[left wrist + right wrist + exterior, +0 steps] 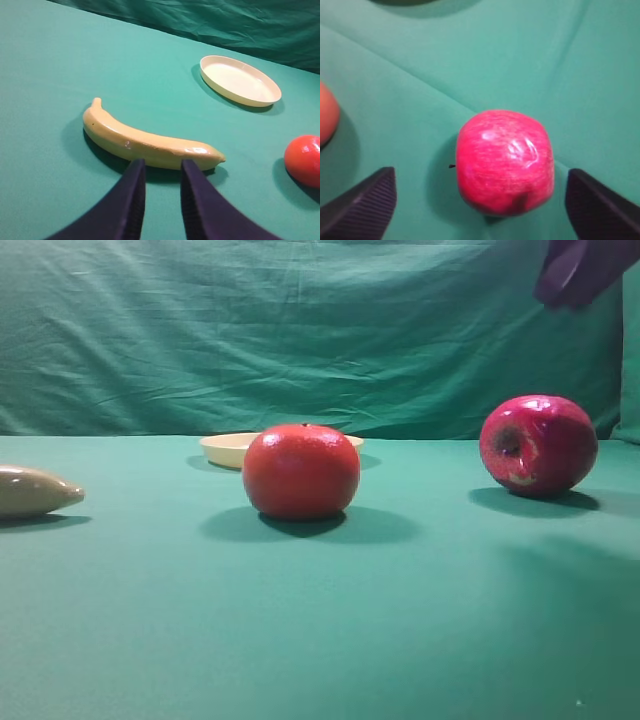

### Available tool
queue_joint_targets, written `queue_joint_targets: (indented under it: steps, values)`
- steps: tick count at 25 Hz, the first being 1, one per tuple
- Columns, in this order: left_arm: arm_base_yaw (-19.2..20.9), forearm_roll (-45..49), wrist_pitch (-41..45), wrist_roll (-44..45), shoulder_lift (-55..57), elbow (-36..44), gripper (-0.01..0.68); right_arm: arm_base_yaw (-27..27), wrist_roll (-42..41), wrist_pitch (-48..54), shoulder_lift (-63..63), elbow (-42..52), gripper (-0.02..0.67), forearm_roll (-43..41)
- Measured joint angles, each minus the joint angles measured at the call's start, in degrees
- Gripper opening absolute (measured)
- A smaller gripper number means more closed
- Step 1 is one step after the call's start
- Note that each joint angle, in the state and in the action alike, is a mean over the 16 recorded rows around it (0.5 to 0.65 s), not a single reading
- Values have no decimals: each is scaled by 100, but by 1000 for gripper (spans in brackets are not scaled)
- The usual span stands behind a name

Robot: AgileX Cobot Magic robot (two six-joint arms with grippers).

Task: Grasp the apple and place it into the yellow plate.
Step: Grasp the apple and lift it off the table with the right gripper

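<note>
The apple (538,444), glossy crimson with a pale scuffed patch, lies on the green cloth at the right, stem hollow facing forward. In the right wrist view the apple (504,161) sits below and between the two widely spread fingers of my right gripper (480,174), which is open and touches nothing. Only a dark purple part of the right gripper (578,270) shows above the apple in the exterior view. The yellow plate (222,448) (240,81) lies empty at the back, partly hidden behind the orange fruit. My left gripper (163,167) hovers by the banana, narrowly open and holding nothing.
A matte orange-red round fruit (301,471) (303,160) stands mid-table in front of the plate. A beige-yellow banana (150,142) (35,490) lies at the far left. A green cloth backdrop hangs behind the table.
</note>
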Motion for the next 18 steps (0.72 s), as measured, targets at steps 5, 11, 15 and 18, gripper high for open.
queue_joint_targets:
  steps: [5,11,15,18]
  values:
    - [0,0,0,0,0,0,157,0,-69,-242,450,-21,641,-4]
    - [0,0,0,0,0,0,157,0,-91,-549,859,-31,606,-9]
    - [0,0,0,0,0,0,157,0,-99,-654,1026,-137,567,-11]
    - [0,0,0,0,0,0,157,2,-103,-652,1090,-351,539,2]
